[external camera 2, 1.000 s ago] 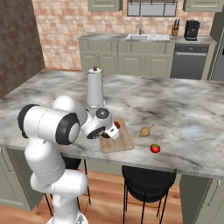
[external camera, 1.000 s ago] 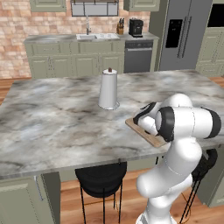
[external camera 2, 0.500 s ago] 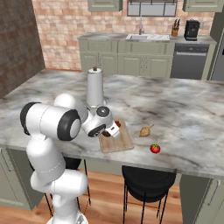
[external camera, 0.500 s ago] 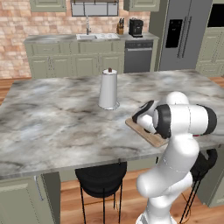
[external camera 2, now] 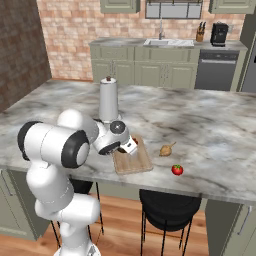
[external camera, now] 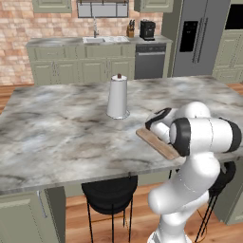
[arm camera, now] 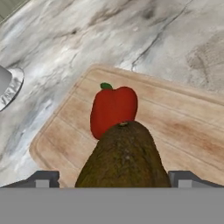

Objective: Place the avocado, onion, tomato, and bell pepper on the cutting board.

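The light wooden cutting board [arm camera: 188, 131] lies near the counter's front edge, and it also shows under my hand [external camera 2: 140, 162] [external camera: 156, 142]. On it rests the dark olive-brown avocado [arm camera: 124, 157], close up between my fingers. Just beyond it the red bell pepper [arm camera: 113, 109] lies on the board. My gripper [arm camera: 113, 179] hangs low over the board [external camera 2: 127, 147], open, with a gap between each fingertip [arm camera: 43, 178] and the avocado. On the marble to the right of the board sit the tan onion [external camera 2: 166, 149] and the red tomato [external camera 2: 177, 170] with its green top.
A paper towel holder [external camera: 117, 97] stands on the counter behind the board [external camera 2: 108, 100], and its base shows at the hand view's left edge [arm camera: 6, 87]. Black stools [external camera 2: 167, 207] sit under the counter's front edge. Bare marble spreads to the left and far side.
The jaws have spread wide and let go of the avocado, which now rests on the board. The arm has hardly moved.
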You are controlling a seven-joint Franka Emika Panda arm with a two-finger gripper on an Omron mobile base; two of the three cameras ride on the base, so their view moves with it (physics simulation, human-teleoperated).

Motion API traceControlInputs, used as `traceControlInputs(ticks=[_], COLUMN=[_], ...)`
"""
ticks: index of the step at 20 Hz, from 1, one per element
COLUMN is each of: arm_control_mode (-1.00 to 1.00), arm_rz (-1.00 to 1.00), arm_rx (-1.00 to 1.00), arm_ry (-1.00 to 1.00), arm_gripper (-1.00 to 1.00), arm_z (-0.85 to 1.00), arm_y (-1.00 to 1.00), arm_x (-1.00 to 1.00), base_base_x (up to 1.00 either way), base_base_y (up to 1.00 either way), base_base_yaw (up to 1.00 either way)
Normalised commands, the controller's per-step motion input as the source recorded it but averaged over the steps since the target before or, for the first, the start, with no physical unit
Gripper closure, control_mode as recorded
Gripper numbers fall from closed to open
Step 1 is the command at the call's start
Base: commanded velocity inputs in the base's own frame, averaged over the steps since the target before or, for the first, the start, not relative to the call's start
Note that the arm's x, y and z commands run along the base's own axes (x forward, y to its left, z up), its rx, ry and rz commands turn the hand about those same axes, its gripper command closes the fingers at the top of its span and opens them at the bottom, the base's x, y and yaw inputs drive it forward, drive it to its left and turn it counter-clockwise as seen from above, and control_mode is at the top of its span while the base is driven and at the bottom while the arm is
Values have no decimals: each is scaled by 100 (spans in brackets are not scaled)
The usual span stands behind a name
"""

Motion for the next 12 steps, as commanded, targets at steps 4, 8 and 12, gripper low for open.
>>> traceControlInputs(ticks=[4,8,12], arm_control_mode=[-100,-100,-100], arm_rz=[0,0,0], arm_rx=[0,0,0], arm_ry=[-13,-9,-2], arm_gripper=[-100,-100,-100], arm_z=[16,10,1], arm_y=[0,0,0], arm_x=[-15,-5,0], base_base_x=[0,0,0], base_base_y=[0,0,0], base_base_yaw=[0,0,0])
